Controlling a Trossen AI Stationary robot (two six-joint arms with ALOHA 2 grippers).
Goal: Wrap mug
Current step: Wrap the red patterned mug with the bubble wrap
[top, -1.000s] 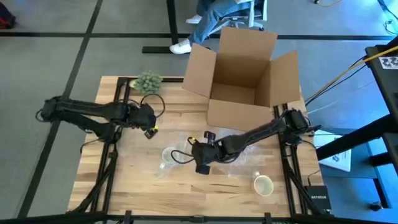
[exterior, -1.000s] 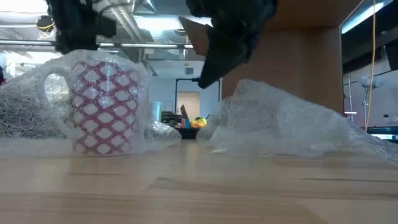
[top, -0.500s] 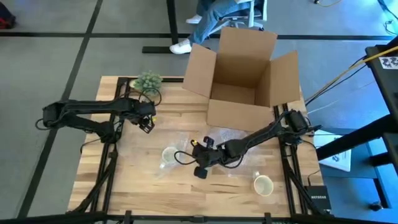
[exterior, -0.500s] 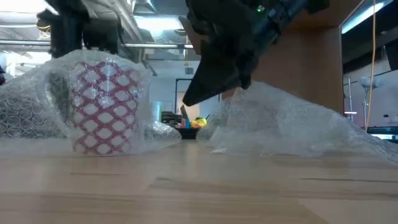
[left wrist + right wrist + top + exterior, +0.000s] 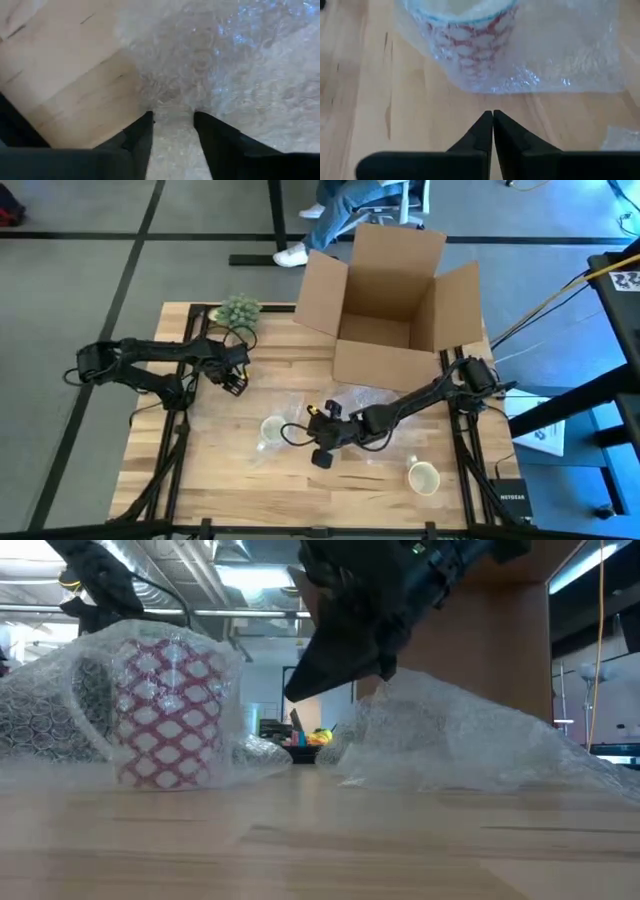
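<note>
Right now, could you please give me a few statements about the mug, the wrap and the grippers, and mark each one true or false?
1. The red-patterned mug stands upright with bubble wrap around it. True.
2. The right gripper is wide open. False: its fingers are shut together.
3. The left gripper is open above bubble wrap. True.
4. The cardboard box is closed. False: its flaps stand open.
5. A second mug is on the table. True.
</note>
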